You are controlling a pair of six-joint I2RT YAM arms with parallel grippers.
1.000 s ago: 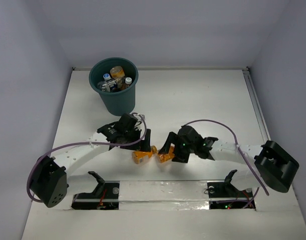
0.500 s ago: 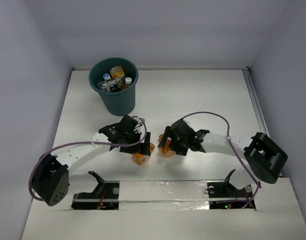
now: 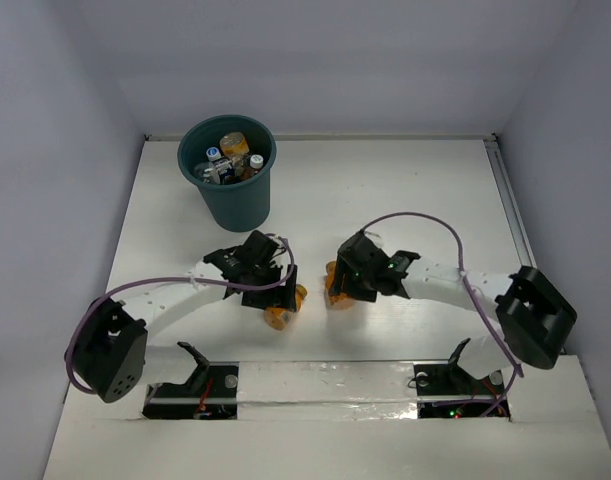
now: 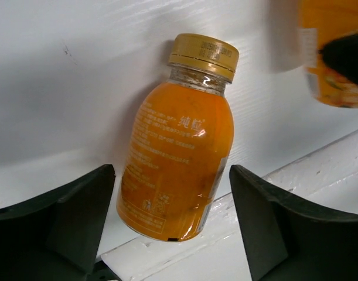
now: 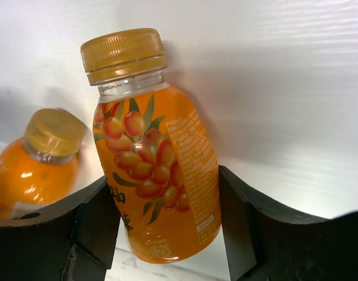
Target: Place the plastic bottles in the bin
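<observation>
Right wrist, berry-labelled orange bottle (image 5: 158, 175) pinched by right tool (image 5: 164, 187), left tool (image 4: 173, 175) spread around gold-capped bottle (image 4: 179, 152)

Left gripper (image 4: 171, 187): a second ago it sat just beyond the white-printed orange bottle (image 4: 179, 152). It has since come down over the bottle, one finger at either flank. The bottle has turned slightly on the table.

Right gripper (image 5: 167, 205): has pushed in and closed on the berry-labelled orange bottle (image 5: 158, 175), drawing it away from the near edge. The two bottles were nearly touching; they are now apart.

Right arm's black joint block (image 3: 533, 318) has shifted inward.
</observation>
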